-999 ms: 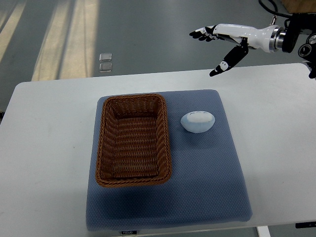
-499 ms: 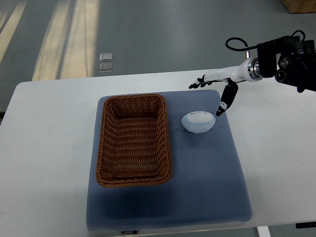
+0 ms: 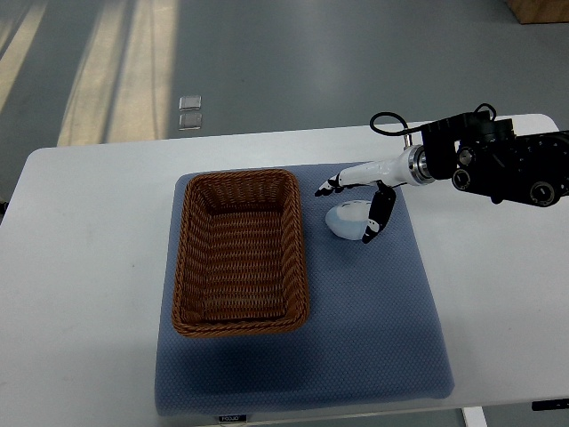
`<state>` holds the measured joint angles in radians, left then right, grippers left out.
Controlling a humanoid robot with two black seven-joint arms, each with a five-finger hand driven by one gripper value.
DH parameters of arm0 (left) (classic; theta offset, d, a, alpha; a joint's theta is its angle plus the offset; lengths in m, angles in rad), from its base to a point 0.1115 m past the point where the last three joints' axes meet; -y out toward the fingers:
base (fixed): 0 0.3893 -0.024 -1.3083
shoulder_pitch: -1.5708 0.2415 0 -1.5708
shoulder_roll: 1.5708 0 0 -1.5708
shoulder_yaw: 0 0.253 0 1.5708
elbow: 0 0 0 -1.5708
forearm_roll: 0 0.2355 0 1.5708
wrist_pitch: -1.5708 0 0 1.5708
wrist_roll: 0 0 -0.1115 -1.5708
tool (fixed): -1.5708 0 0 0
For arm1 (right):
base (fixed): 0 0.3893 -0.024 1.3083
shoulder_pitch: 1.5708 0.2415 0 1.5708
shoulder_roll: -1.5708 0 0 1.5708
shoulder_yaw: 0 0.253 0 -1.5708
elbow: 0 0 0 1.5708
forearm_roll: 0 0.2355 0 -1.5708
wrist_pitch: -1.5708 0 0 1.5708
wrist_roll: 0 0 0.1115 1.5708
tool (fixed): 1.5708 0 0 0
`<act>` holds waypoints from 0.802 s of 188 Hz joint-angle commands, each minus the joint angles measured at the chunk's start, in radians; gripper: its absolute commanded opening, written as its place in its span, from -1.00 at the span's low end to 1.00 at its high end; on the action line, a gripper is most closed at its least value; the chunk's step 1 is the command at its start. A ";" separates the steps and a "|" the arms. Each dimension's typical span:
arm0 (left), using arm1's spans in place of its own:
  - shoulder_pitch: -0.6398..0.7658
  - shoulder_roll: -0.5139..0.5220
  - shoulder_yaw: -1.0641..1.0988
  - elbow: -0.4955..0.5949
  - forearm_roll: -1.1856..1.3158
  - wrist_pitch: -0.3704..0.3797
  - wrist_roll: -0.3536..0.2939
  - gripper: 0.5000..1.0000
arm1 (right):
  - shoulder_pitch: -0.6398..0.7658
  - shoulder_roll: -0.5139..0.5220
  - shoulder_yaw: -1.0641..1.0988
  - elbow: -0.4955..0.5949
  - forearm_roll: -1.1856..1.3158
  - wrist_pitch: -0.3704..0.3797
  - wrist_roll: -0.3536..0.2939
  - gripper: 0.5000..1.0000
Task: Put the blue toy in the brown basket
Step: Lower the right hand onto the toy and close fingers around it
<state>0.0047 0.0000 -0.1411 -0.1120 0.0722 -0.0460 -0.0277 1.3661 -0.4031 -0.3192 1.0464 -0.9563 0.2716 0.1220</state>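
Bottom of frame: blue mat [image 3: 356, 347] lying on the white table [image 3: 80, 267], its near strip bare.

Centre left: brown basket [image 3: 240, 252], empty, sitting square on the mat, long axis running up the frame.

Just right of the basket's upper right corner: blue toy [image 3: 348, 220], a pale egg-shaped thing, resting on the mat. Close to the basket rim but apart from it. Not lifted.

Over the toy: right hand [image 3: 356, 200], its arm coming in from the right edge. Fingers spread; the long fingers [image 3: 329, 186] reach past the toy's upper side toward the basket, the thumb [image 3: 375, 224] hangs down the toy's right flank. Hand brackets the toy and has not closed on it; cannot tell whether the thumb touches it. Nothing held.

Upper right: dark forearm housing and a cable loop over bare table. Left arm not in frame.

Risks, as judgement:
- Toy looks smooth and rounded; a pinch landing off-centre could squirt it out or roll it across the mat.
- Fingers closing from above the widest part would press it down, not grip it.
- Fingertips sit near the basket rim; carried low, hand or toy could catch the wicker and shove the basket.
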 commanded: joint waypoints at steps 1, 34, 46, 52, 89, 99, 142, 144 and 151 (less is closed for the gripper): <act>0.000 0.000 0.000 0.000 0.000 0.000 0.000 1.00 | -0.005 0.006 0.000 -0.005 -0.004 -0.006 -0.001 0.87; 0.000 0.000 0.000 0.000 0.000 0.000 0.000 1.00 | -0.035 0.027 -0.001 -0.036 -0.055 -0.035 0.001 0.87; 0.000 0.000 0.000 0.000 0.000 0.000 0.000 1.00 | -0.042 0.030 -0.001 -0.042 -0.058 -0.038 0.001 0.87; 0.000 0.000 0.000 0.000 0.000 0.000 0.000 1.00 | -0.044 0.030 -0.001 -0.045 -0.058 -0.038 -0.001 0.86; 0.000 0.000 0.000 0.000 0.000 0.000 0.000 1.00 | -0.047 0.038 -0.001 -0.052 -0.061 -0.045 0.001 0.73; 0.000 0.000 0.000 0.000 0.000 0.000 0.000 1.00 | -0.045 0.038 -0.001 -0.052 -0.064 -0.043 0.001 0.50; 0.000 0.000 0.000 0.000 0.000 0.000 0.000 1.00 | -0.048 0.044 -0.001 -0.052 -0.085 -0.028 0.002 -0.58; 0.000 0.000 0.000 0.000 0.000 0.000 0.000 1.00 | -0.048 0.044 0.000 -0.052 -0.085 -0.028 0.002 -0.61; 0.000 0.000 0.000 0.000 0.000 0.000 0.000 1.00 | -0.047 0.044 0.000 -0.052 -0.085 -0.026 0.002 -0.74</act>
<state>0.0046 0.0000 -0.1411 -0.1120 0.0722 -0.0460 -0.0274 1.3191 -0.3596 -0.3205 0.9940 -1.0365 0.2424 0.1234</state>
